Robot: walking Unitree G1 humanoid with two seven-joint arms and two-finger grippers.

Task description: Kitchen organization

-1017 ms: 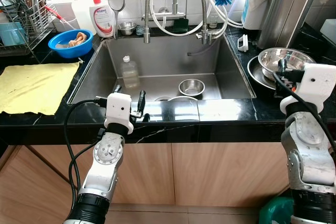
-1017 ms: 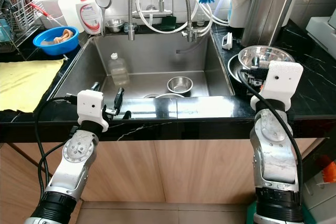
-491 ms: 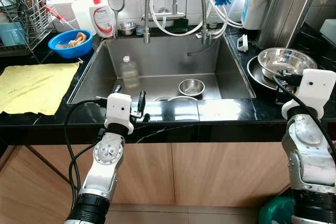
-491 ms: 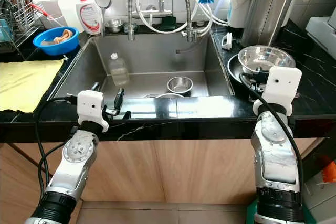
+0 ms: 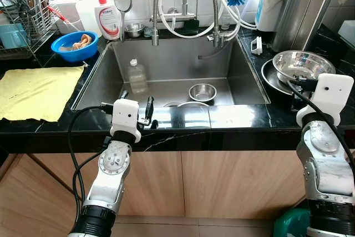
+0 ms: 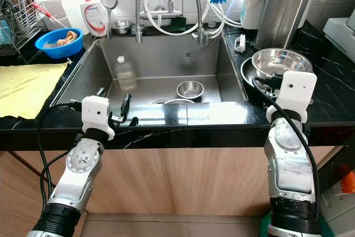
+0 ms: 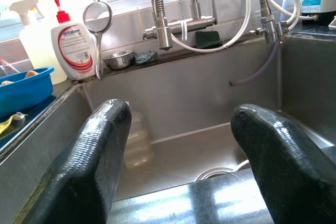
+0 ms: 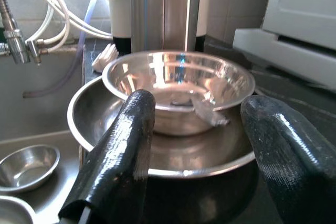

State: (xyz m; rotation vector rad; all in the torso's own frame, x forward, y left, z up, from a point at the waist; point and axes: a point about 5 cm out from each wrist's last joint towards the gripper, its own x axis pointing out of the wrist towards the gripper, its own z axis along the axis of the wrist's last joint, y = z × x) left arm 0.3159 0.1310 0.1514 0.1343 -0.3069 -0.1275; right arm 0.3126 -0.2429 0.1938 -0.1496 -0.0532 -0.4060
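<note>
Your right pincer [image 8: 194, 145] hangs released before the steel bowl [image 8: 178, 85], which sits upright, mouth up, nested in a wider bowl [image 8: 157, 161] on the bench [image 5: 244, 116]. Left pincer [image 7: 178, 166] gapes over the sink [image 7: 199, 98].

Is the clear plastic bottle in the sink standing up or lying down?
Standing. The clear plastic bottle is upright on the floor of the steel sink near its left wall, white cap on top.
</note>
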